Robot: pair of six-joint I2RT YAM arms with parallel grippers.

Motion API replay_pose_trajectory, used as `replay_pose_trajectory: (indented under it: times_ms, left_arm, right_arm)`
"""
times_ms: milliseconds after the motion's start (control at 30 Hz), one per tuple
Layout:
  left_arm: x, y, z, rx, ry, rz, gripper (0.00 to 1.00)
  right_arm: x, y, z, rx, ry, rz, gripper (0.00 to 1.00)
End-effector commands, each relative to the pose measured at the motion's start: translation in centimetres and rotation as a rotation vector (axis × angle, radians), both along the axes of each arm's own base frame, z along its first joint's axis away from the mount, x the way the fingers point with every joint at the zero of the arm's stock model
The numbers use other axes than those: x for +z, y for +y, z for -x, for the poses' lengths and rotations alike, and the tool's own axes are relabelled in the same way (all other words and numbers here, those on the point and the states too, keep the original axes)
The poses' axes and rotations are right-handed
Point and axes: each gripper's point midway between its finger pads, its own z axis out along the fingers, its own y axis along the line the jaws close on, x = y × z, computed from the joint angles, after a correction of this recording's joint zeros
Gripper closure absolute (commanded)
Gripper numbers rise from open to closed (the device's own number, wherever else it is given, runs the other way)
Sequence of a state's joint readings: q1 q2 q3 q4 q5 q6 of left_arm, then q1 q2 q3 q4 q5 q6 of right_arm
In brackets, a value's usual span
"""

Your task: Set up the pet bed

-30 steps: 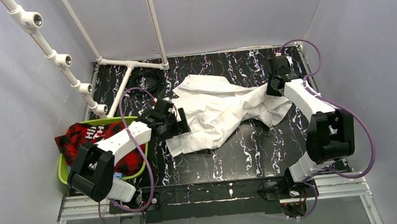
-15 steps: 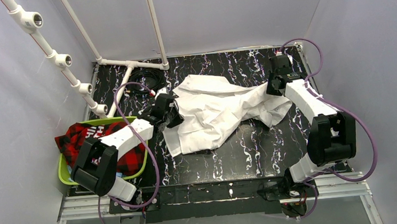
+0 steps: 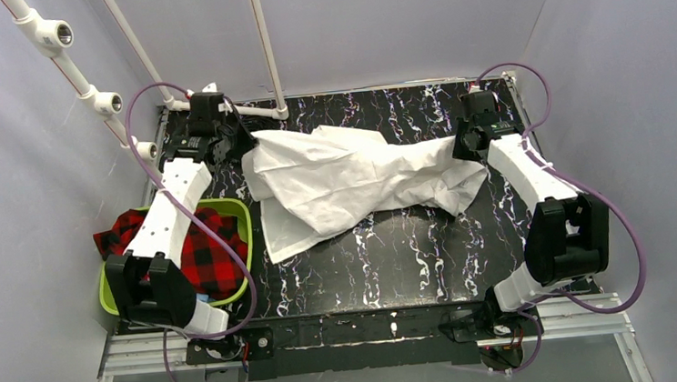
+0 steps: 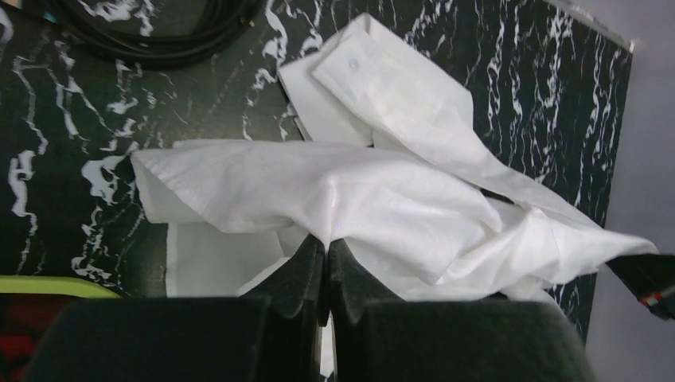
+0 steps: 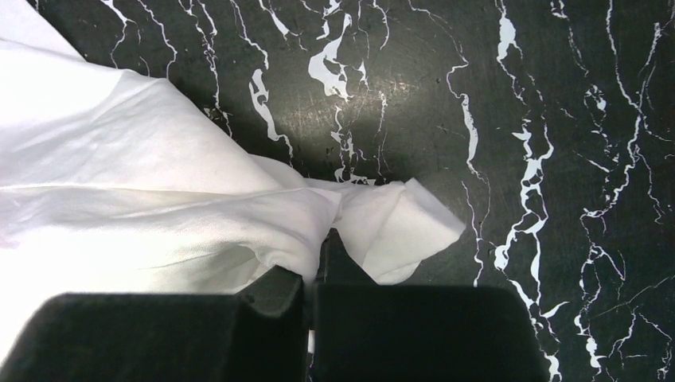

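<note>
Top external: sheet (image 3: 352, 176) edges in 2 pincers (image 3: 240, 147) (image 3: 457, 149)

Lab rig: grey walls (image 3: 394, 13), PVC frame (image 3: 265, 42)

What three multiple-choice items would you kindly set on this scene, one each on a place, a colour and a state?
1. Where does the basket stand?
A. At the left edge of the table
B. In the far right corner
C. In the middle

2. What colour is the sheet spread between the two arms?
A. Red
B. Blue
C. White

3. How do the left fingers stand?
A. Wide open above the table
B. Shut on the sheet
C. Shut on the basket's rim

Answers:
1. A, since the top view shows it at the left edge.
2. C, since it is plain white in all views.
3. B, since the left wrist view shows them pressed together with the sheet pinched between.
</note>
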State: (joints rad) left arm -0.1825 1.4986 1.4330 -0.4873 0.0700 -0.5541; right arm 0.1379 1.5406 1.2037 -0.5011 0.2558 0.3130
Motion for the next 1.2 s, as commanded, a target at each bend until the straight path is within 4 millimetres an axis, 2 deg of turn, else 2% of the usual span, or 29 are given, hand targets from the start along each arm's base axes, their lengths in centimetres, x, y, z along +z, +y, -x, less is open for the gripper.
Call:
replay_pose_trajectory:
  times_ms: [0,100,133,167,200,233,300,367,467,533,600,733,867,967,1167]
  left_arm:
    - [-6.4,-2.9,2.8,-0.152,0.283,0.056,1.00]
    - [-8.8,-3.8,2.4,-0.181,0.328,0.092,0.80]
    - [-9.4,-4.1,2.3,-0.196,0.333,0.104,0.70]
    - [-10.0,-4.4,2.1,-0.208,0.335,0.111,0.51]
    - [-10.4,-4.8,1.9,-0.228,0.329,0.124,0.41]
    - [-10.9,-5.0,1.8,-0.246,0.322,0.128,0.34]
    - [-12.3,-4.4,1.9,-0.230,0.330,0.099,0.26]
    - [-14.3,-3.2,3.0,-0.184,0.366,0.047,0.20]
    - [-16.0,-1.8,4.4,-0.130,0.373,0.000,0.13]
    - [-16.6,-1.9,5.0,-0.134,0.345,0.013,0.12]
    - [-16.7,-2.5,4.7,-0.152,0.274,0.041,0.15]
    - [-16.1,-3.7,3.0,-0.175,0.120,0.085,0.36]
    - [-15.6,-3.8,1.3,-0.164,0.083,0.060,0.51]
    - [-16.0,-3.7,0.6,-0.150,0.085,0.019,0.49]
    - [-17.9,-4.0,0.3,-0.155,0.107,-0.065,0.38]
  right_arm:
    - [-1.5,-2.6,0.3,-0.106,0.088,0.108,0.99]
    - [-2.9,-4.7,0.8,-0.172,0.156,0.194,0.99]
    - [-3.2,-5.1,0.9,-0.186,0.168,0.207,0.99]
    - [-3.6,-5.2,0.9,-0.192,0.177,0.208,0.99]
    - [-3.8,-5.2,0.8,-0.196,0.184,0.207,0.99]
    - [-4.1,-5.2,0.7,-0.200,0.196,0.211,0.99]
    - [-4.5,-5.3,0.6,-0.210,0.213,0.217,0.99]
    - [-4.9,-5.4,0.5,-0.213,0.228,0.215,0.99]
    - [-5.0,-5.4,0.1,-0.215,0.221,0.196,0.99]
    - [-4.8,-5.3,-0.2,-0.221,0.205,0.179,0.99]
    - [-4.7,-4.9,-0.7,-0.212,0.187,0.148,0.99]
    - [-4.5,-4.3,-1.4,-0.197,0.165,0.110,0.99]
    - [-4.5,-4.1,-1.3,-0.191,0.170,0.104,0.99]
    - [-4.5,-3.9,-1.3,-0.187,0.167,0.093,0.99]
    - [-4.3,-3.7,-1.5,-0.184,0.159,0.077,0.99]
